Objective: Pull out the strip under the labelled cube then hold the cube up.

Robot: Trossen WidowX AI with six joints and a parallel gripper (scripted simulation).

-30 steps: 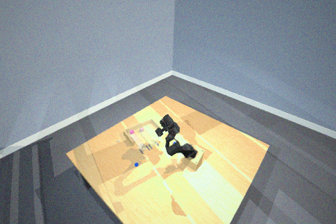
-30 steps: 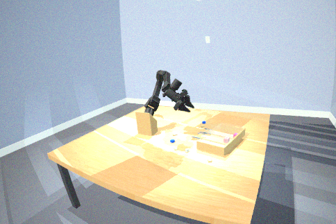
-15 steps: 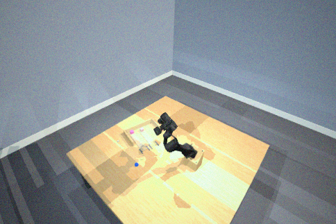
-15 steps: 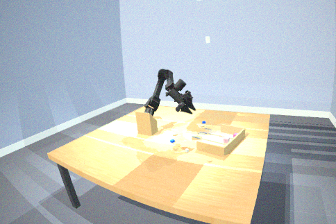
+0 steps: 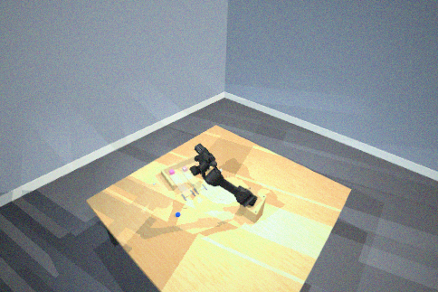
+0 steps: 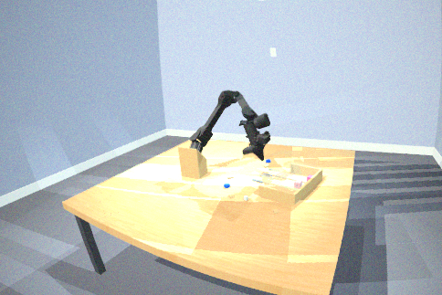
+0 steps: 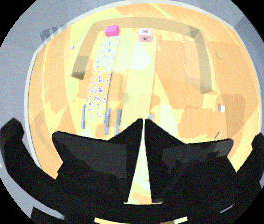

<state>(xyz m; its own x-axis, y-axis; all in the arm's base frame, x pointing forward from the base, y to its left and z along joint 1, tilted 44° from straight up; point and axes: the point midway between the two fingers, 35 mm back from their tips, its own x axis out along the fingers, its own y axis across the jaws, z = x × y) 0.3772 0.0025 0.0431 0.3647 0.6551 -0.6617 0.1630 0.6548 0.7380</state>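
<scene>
The end effector [image 5: 195, 170] [image 6: 260, 156] [image 7: 143, 123] is closed, gripping nothing. The labelled cube [image 5: 185, 169] [image 6: 298, 184] [image 7: 145, 35] sits on a pale strip [image 7: 139, 82] in the tray [image 5: 168, 181] [image 6: 292, 197] [image 7: 148, 22], near the worktop's [image 5: 290, 216] [image 6: 247, 227] edge farthest from the arm's base. Descending with fingers shut could bump the strip; a sideways pull could topple the cube.
</scene>
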